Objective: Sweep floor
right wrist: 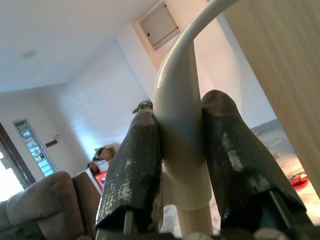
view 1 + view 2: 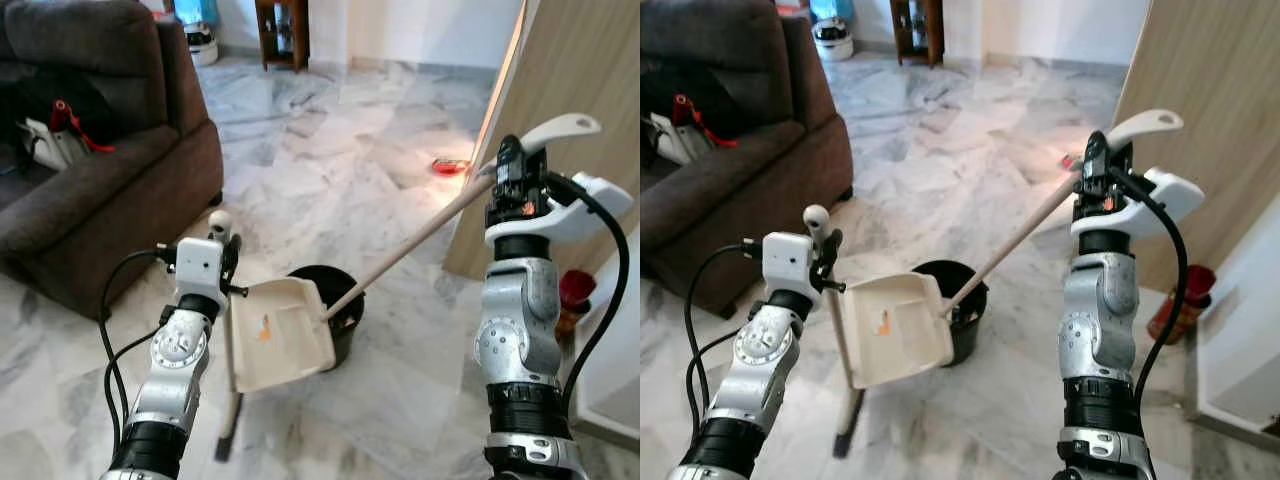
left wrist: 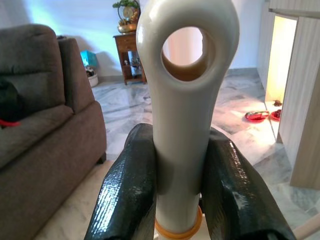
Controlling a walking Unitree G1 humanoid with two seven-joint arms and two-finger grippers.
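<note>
1. Left gripper (image 3: pixel 177 195) clamps the broom handle; fingers (image 3: pixel 125 195) press both sides.
2. Right gripper (image 1: pixel 182 165) clamps the dustpan handle.
3. The dustpan tilts over the black bin (image 2: pixel 345 310), beside the sofa (image 2: pixel 90 200).

Cream dustpan (image 2: pixel 282 333), black bucket (image 2: pixel 340 305)

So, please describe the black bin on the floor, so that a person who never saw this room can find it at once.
Start from the big brown sofa and look across the marble floor toward the wooden panel. Between the two silver arms stands the black bin, round and open-topped. A cream dustpan tilts against its rim; it is the only black, round container there.
</note>
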